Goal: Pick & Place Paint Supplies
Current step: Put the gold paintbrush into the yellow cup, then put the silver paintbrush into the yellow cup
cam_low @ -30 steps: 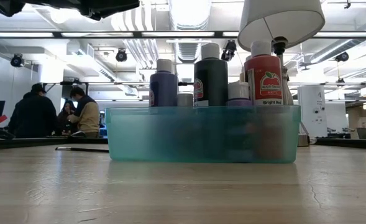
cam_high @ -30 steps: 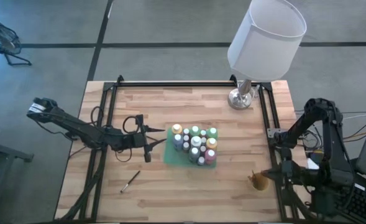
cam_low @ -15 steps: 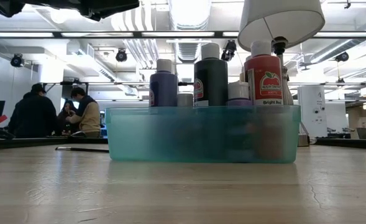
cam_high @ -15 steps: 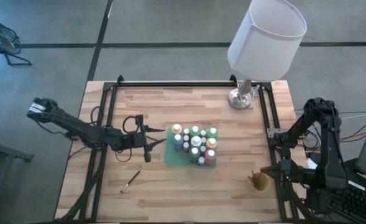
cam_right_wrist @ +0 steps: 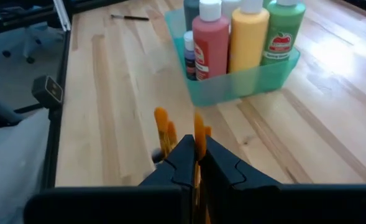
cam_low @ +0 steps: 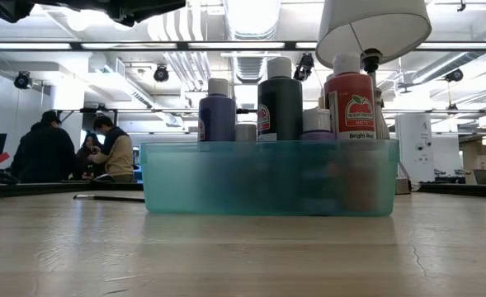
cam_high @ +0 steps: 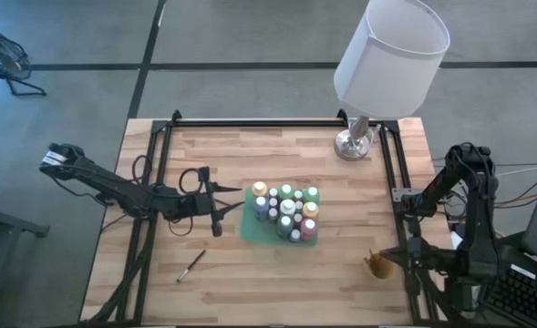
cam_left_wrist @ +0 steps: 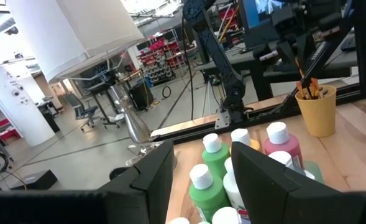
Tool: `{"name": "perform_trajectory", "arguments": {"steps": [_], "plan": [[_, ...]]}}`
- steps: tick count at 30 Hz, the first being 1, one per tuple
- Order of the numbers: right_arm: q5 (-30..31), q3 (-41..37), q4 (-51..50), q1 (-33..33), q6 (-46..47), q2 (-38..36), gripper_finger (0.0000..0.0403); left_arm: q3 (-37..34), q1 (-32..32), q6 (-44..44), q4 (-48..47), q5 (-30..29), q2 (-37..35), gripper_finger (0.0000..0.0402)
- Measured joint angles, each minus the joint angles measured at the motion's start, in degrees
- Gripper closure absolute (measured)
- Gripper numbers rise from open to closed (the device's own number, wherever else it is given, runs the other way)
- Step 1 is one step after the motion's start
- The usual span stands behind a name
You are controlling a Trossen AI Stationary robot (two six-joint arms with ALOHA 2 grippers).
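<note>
Currently my right gripper (cam_right_wrist: 197, 163) sits pinched on an orange-tipped brush (cam_right_wrist: 199, 134) above the cup (cam_high: 378, 265); my left gripper (cam_high: 221, 211), fingers parted, hovers beside the bottles (cam_high: 286, 210).

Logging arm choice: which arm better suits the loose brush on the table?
Left. The left gripper, open, sits near the loose brush; the right gripper is across, shut on an orange brush at the tan cup.

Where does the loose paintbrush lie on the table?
High view: the loose paintbrush lies on the table's left front, apart from the green tray and below the left end effector.
</note>
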Motion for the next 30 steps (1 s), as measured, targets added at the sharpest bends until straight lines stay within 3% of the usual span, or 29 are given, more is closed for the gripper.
{"name": "perform_trajectory", "arguments": {"steps": [8, 14, 30], "plan": [[-2.98, -1.83, 1.63, 0.11, -0.24, 0.00, 0.0388, 0.04, 0.19, 0.06, 0.57, 0.00, 0.00, 0.0234], [-3.38, -1.82, 1.96, 0.07, -0.17, -0.15, 0.0364, 0.04, 0.37, 0.04, 0.57, 0.00, 0.00, 0.0234], [-2.46, -0.58, -1.08, 0.06, -0.62, -5.06, 0.0197, 0.07, 0.44, -0.07, 0.55, 0.00, 0.00, 0.0234]]}}
